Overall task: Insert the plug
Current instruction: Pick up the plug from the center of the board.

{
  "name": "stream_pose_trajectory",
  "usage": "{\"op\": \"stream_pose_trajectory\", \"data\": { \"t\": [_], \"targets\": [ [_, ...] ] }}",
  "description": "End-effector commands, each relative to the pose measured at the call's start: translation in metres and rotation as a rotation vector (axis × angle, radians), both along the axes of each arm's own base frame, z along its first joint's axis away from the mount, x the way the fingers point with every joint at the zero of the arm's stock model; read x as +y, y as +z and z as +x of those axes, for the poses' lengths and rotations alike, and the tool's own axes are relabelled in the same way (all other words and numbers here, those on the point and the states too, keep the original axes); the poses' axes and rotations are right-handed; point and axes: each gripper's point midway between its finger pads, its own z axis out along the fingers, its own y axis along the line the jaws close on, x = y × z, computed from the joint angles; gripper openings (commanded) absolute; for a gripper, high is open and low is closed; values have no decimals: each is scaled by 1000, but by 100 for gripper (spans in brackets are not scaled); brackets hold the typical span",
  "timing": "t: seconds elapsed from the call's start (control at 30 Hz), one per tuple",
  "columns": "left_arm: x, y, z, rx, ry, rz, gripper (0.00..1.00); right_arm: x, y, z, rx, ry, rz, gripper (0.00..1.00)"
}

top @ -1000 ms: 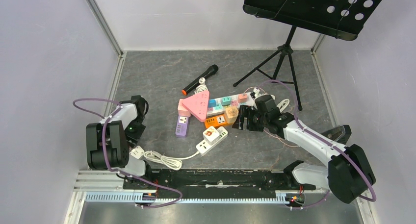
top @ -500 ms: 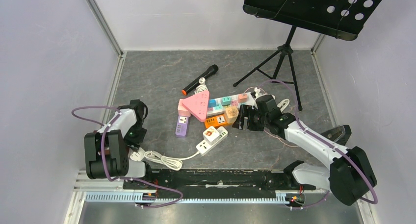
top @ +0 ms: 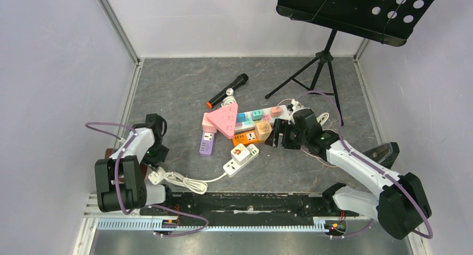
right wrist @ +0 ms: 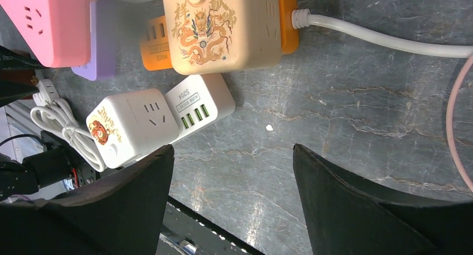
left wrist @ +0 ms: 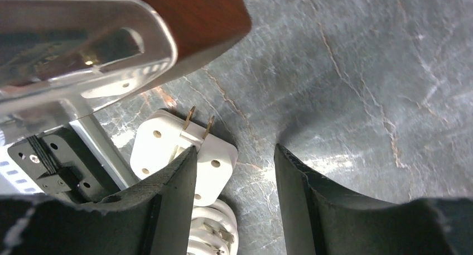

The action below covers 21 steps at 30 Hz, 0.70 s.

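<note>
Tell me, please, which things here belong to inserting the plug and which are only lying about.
For the job: white plug, its white cord, pile of power strips (which socket is meant, I cannot tell).
Lying about: microphone, music stand.

The left gripper (left wrist: 234,154) has moved sideways closer to the plug (left wrist: 156,149), and its jaws have narrowed a little while staying apart. The right gripper (right wrist: 231,152) has stayed where it was.
</note>
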Motion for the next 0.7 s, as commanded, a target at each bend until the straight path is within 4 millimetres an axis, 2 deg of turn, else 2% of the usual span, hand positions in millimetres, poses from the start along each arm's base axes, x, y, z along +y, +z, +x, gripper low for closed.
{"op": "stream_pose_trajectory", "data": {
  "t": [0.0,0.2,0.4,0.57,0.67],
  "targets": [
    [-31,-9,67,-294,-106,-181,57,-2,10,5,-44,-23,12,80],
    [-48,-6,103,-472,-236,-252,57,-5,15,6,-76,-28,9,80],
    [-63,13,141,-613,-401,-272,58,-5,18,7,-104,-19,9,80],
    [-61,27,158,-584,-477,-245,58,-6,23,10,-136,-14,11,81],
    [-49,44,159,-543,-499,-175,58,-6,25,10,-156,-7,14,81]
  ]
}}
